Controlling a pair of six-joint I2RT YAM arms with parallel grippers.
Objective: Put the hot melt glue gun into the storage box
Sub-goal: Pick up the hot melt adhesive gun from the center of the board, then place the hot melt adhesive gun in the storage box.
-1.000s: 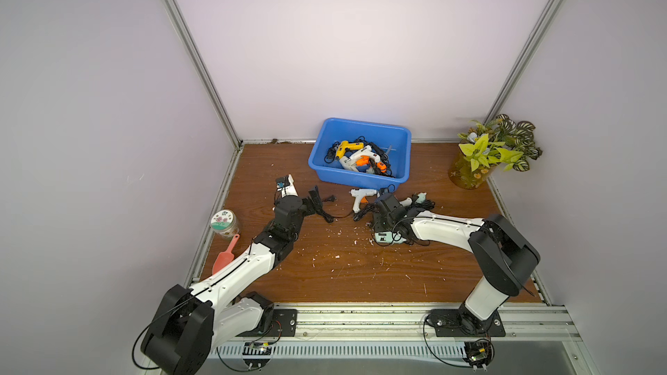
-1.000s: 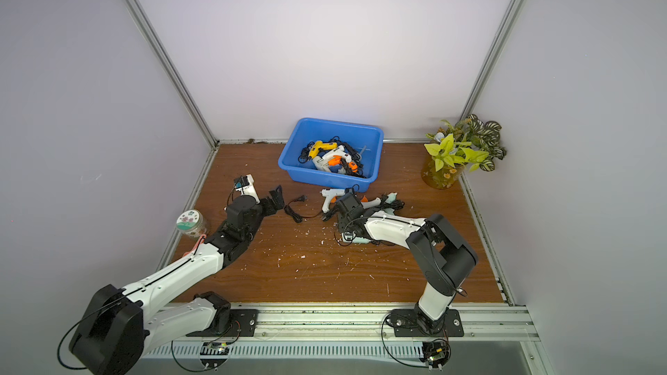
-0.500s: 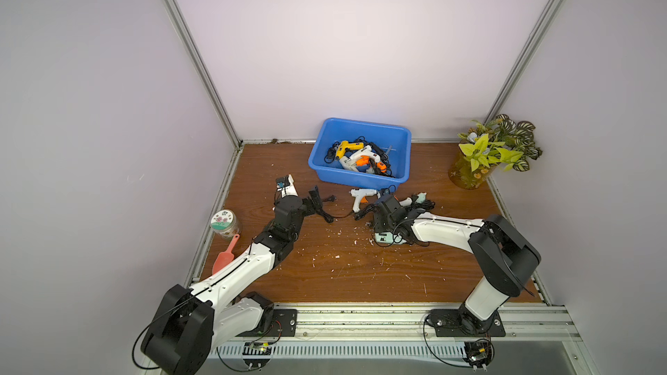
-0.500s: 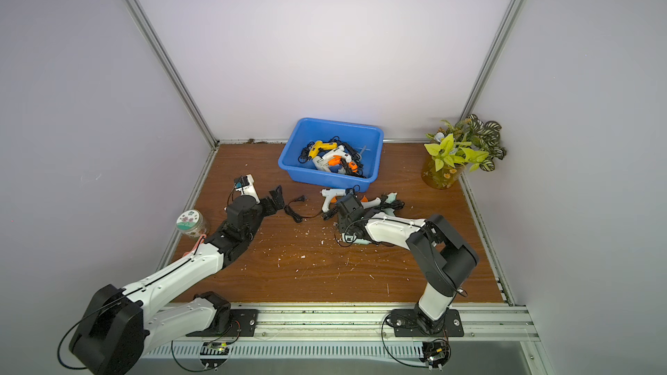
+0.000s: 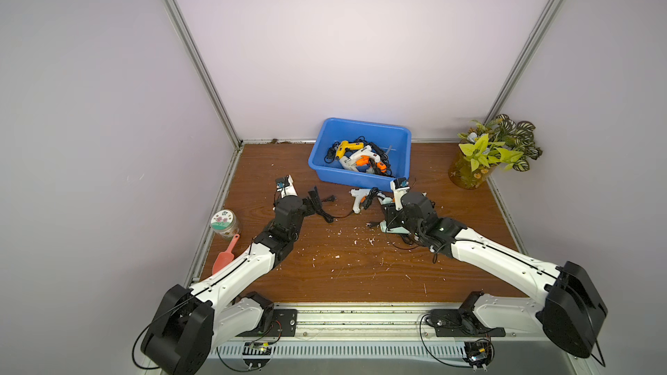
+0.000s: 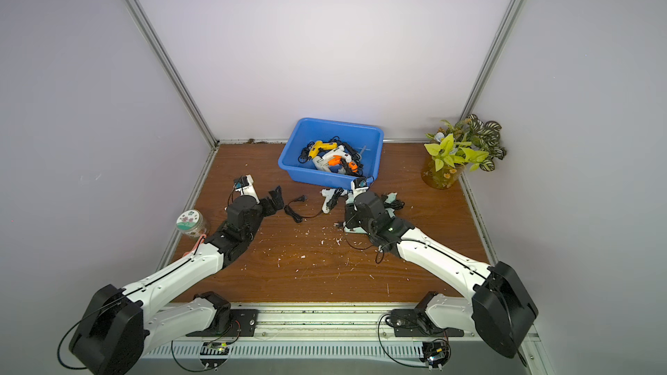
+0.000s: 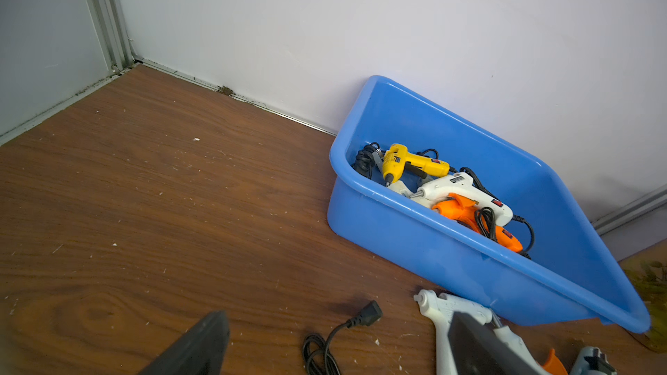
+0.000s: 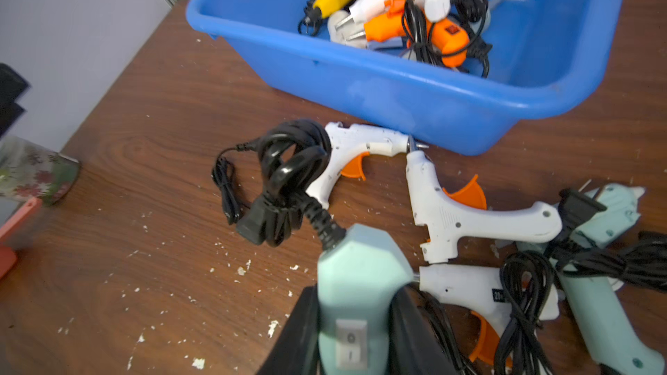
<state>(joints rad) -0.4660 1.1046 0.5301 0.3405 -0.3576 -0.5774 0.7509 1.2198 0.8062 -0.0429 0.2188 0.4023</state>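
Glue gun (image 8: 361, 257), pale green, sits clamped by its handle in the right hand (image 8: 355, 295), well above the tabletop (image 5: 361, 275) just in front of the blue box (image 5: 346, 179). It is lifted clear. Its bundled black cord (image 8: 274, 218) hangs toward the box. Inside the box lie a yellow one (image 7: 411, 165), a white one (image 7: 465, 193) and an orange one (image 7: 469, 214). Several more wait in front of the box, so by my reckoning over half the job remains. The left hand (image 5: 313, 200), nearer the box's other front corner, is spread wide and empty.
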